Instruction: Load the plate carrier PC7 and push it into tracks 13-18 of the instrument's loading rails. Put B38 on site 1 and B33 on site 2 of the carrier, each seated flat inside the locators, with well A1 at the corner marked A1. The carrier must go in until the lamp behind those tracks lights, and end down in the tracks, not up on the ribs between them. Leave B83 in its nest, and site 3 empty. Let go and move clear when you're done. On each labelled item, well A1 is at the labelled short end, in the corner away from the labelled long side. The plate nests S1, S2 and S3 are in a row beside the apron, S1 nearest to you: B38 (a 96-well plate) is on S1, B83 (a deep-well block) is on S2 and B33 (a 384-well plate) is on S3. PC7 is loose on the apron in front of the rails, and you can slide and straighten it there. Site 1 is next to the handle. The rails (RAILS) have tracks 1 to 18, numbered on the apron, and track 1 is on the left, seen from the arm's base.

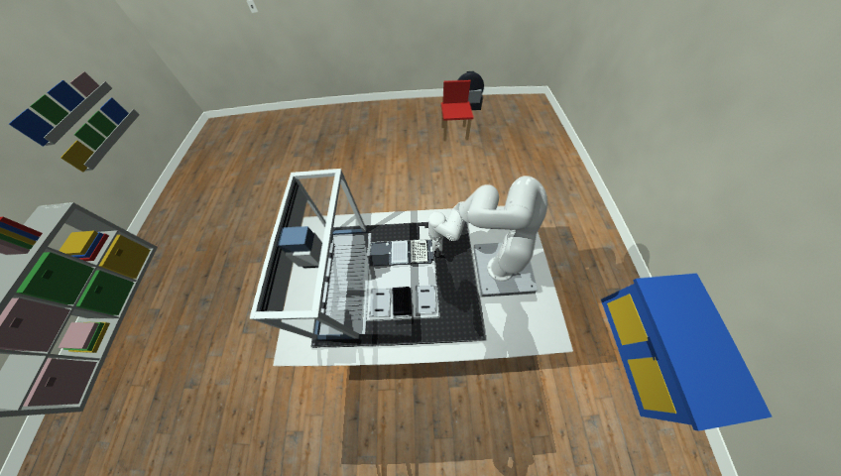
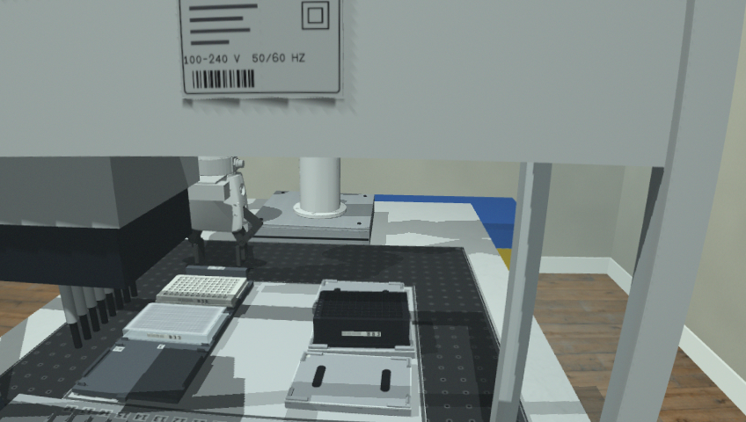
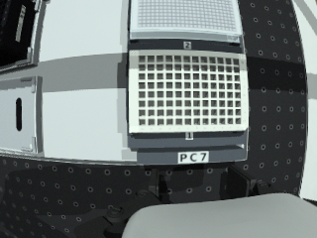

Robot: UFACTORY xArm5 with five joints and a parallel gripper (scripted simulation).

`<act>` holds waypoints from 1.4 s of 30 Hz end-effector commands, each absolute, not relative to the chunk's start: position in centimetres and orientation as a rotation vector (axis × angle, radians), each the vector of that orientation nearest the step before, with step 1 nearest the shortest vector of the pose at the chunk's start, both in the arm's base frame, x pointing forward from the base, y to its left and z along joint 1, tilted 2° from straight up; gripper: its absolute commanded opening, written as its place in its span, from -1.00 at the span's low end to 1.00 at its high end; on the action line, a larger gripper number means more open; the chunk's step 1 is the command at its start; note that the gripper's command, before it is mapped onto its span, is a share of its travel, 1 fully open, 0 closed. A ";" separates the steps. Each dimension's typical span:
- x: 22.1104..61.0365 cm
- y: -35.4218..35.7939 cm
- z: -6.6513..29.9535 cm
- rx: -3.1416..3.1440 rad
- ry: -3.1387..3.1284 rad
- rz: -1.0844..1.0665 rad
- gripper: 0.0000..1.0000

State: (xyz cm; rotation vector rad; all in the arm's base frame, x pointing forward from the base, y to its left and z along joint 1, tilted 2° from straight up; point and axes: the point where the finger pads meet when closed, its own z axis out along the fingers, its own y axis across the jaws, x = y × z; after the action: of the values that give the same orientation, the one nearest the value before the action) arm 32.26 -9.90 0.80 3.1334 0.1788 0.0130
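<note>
Wrist cam: PC7 (image 3: pixel 170 144) dk gray w/ wht label, end effector (image 1: pixel 437 254) (image 2: pixel 218 256) (image 3: pixel 193 180) open nr handle.

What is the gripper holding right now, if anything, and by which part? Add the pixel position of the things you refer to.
Nothing is held: the gripper (image 2: pixel 219 256) (image 3: pixel 193 180) is open near the handle end of PC7 (image 2: pixel 146 368) (image 3: pixel 144 156).

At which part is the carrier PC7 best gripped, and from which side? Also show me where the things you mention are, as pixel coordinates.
Probably by the handle end of PC7 (image 2: pixel 215 271) (image 3: pixel 149 155), coming from the arm-base side: that labelled end sticks out beyond the white plate (image 1: pixel 420 251) (image 2: pixel 204 287) (image 3: pixel 188 91), while plates cover sites 1 and 2.
</note>
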 end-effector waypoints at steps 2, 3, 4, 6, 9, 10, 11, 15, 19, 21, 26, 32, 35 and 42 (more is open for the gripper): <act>32.4 -9.9 0.9 3.155 0.180 0.032 0.62; 32.4 -9.9 0.8 3.155 0.180 0.032 0.62; 32.4 -9.9 0.7 3.155 0.180 0.032 0.62; 32.4 -9.9 0.6 3.155 0.180 0.032 0.62; 32.4 -9.9 0.4 3.155 0.180 0.032 0.62; 32.4 -9.9 0.4 3.155 0.180 0.032 0.62; 32.4 -9.9 0.4 3.155 0.180 0.032 0.62; 32.4 -9.9 0.1 3.155 0.180 0.032 0.62; 32.4 -9.9 -0.1 3.155 0.180 0.032 0.62; 32.4 -9.9 -0.3 3.155 0.180 0.032 0.62; 32.4 -9.9 -0.6 3.155 0.180 0.032 0.62; 32.4 -9.9 -0.9 3.155 0.180 0.032 0.62; 32.4 -9.9 -1.1 3.155 0.180 0.031 0.62; 32.4 -9.9 -1.1 3.155 0.180 0.031 0.62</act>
State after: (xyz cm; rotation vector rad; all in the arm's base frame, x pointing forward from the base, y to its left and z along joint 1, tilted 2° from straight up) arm 32.30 -9.86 -1.21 3.1333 0.1787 0.0134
